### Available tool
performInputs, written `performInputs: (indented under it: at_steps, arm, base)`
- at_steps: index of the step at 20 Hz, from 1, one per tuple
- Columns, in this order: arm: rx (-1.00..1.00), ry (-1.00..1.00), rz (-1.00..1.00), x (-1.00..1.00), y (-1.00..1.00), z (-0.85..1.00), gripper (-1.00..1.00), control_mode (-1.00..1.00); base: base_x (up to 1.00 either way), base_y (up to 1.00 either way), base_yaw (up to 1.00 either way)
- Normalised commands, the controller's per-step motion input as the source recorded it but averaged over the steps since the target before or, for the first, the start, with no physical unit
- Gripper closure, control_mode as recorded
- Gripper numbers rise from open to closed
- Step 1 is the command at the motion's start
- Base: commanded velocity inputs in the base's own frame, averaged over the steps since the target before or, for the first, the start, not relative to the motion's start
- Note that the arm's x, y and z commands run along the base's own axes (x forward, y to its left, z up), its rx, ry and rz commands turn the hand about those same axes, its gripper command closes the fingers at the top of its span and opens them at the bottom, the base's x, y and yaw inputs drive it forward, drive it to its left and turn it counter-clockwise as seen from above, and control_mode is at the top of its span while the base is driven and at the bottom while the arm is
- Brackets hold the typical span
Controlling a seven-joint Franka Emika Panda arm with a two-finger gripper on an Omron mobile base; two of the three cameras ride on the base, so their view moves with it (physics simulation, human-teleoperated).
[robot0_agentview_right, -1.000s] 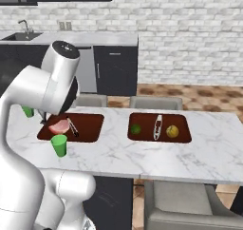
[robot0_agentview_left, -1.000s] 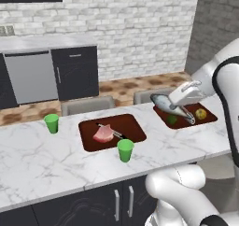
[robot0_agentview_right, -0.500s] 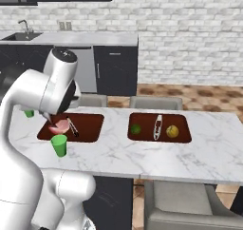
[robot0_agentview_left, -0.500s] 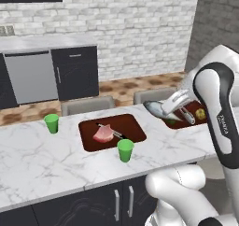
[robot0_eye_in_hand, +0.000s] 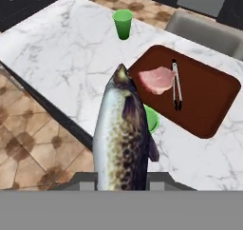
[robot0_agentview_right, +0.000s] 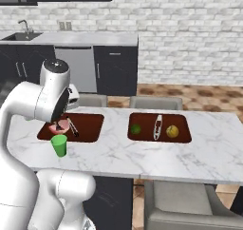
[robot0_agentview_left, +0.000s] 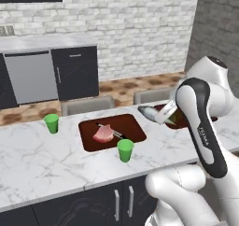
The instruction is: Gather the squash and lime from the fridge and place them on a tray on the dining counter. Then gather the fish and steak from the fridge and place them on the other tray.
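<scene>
We've got the fish [robot0_eye_in_hand: 122, 138] clamped in the closed pincer [robot0_eye_in_hand: 122, 184], middle of its body in the jaws, carried above the counter [robot0_agentview_left: 42, 159]. Its long body points head-first toward the steak [robot0_eye_in_hand: 158, 79] tray [robot0_eye_in_hand: 209, 93], which lies just ahead and slightly to one side. We judge the move needs only that short carry over the rim.

No readable text, labels, brands or numbers on anything here

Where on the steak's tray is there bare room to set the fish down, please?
The tray is bare on the far side of the tongs. The steak and tongs crowd the middle; a green cup borders the near edge.
</scene>
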Motion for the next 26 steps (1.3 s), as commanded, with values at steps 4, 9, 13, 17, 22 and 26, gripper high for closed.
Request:
performInputs:
  at_steps: [4, 9, 13, 17, 22, 26]
  arm:
    - [-0.09, -0.07, 0.04, 0.30, 0.00, -0.18, 1.00, -1.00]
    - [-0.05, -0.03, 0.02, 0.38, 0.06, -0.12, 1.00, -1.00]
    - [-0.04, -0.01, 0.00, 0.32, 0.14, -0.12, 1.00, -1.00]
    - [-0.07, -0.01, 0.00, 0.35, 0.19, -0.20, 1.00, -1.00]
    - [-0.11, -0.03, 0.00, 0.19, 0.20, -0.31, 1.00, -1.00]
    - [-0.03, 0.00, 0.00, 0.10, 0.15, -0.19, 1.00, -1.00]
  base:
    - [0.00, 0.00, 0.00]
    - [0.00, 0.00, 0.00]
    - [0.00, 0.00, 0.00]
    - [0.00, 0.00, 0.00]
    - [0.00, 0.00, 0.00]
    - [0.00, 0.00, 0.00]
